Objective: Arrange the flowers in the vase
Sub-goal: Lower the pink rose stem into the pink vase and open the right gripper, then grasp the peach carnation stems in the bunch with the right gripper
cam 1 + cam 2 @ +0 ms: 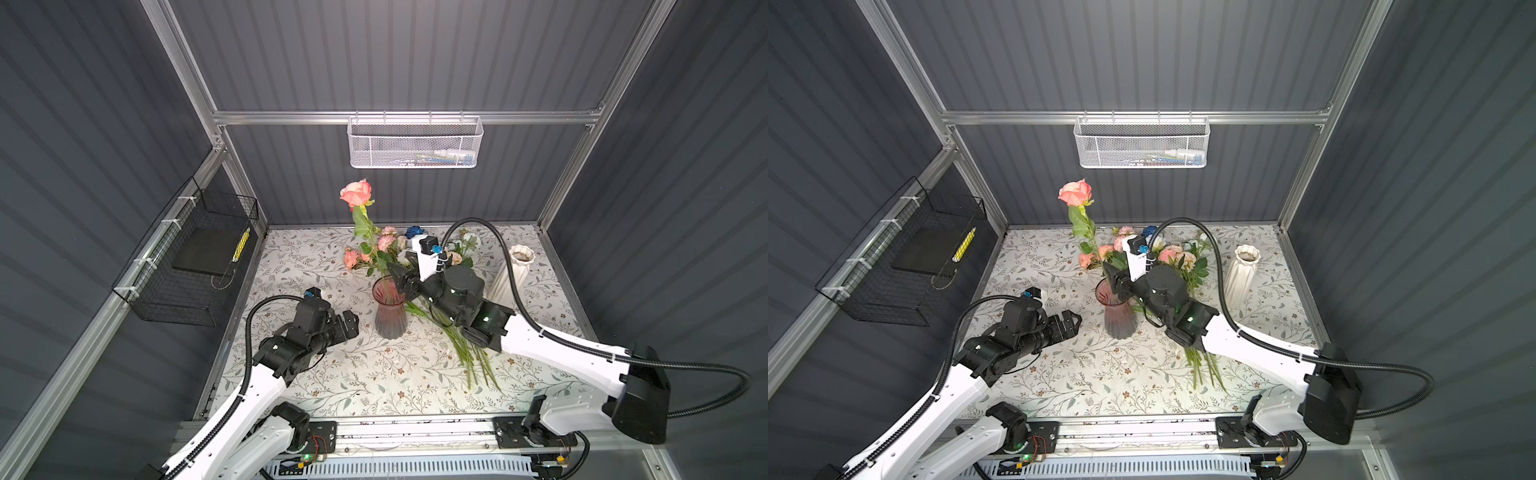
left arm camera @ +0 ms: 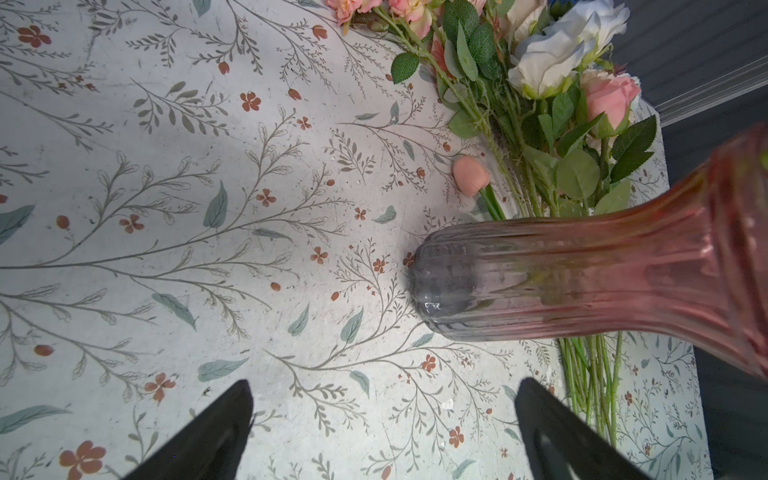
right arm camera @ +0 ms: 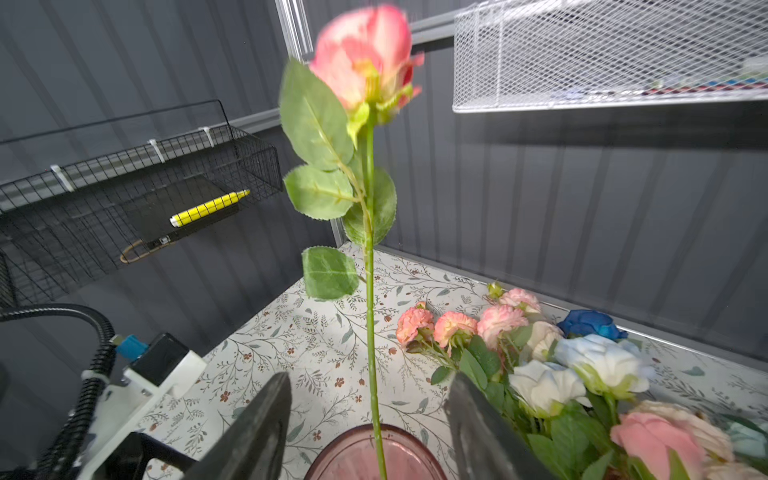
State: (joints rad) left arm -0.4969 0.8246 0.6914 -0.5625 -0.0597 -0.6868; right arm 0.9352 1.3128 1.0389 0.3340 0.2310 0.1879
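Note:
A pink ribbed glass vase (image 1: 390, 309) (image 1: 1119, 311) (image 2: 582, 282) stands mid-table. One pink rose (image 1: 356, 193) (image 1: 1075, 192) (image 3: 365, 58) stands upright in it, its stem dropping through the vase mouth (image 3: 345, 453). My right gripper (image 1: 400, 277) (image 3: 369, 376) hovers just above the rim, open, with the stem passing between its fingers and touching neither. The other flowers (image 1: 409, 253) (image 1: 1177, 255) (image 2: 540, 83) (image 3: 561, 365) lie in a pile on the table behind and under the right arm. My left gripper (image 1: 351, 322) (image 1: 1073, 322) (image 2: 386, 382) sits low to the vase's left, open and empty.
A white ribbed vase (image 1: 513, 270) (image 1: 1241, 270) stands at the right. A white mesh basket (image 1: 415, 143) hangs on the back wall, and a black wire basket (image 1: 187, 266) on the left wall. A loose pink bud (image 2: 469, 174) lies beside the glass vase's base.

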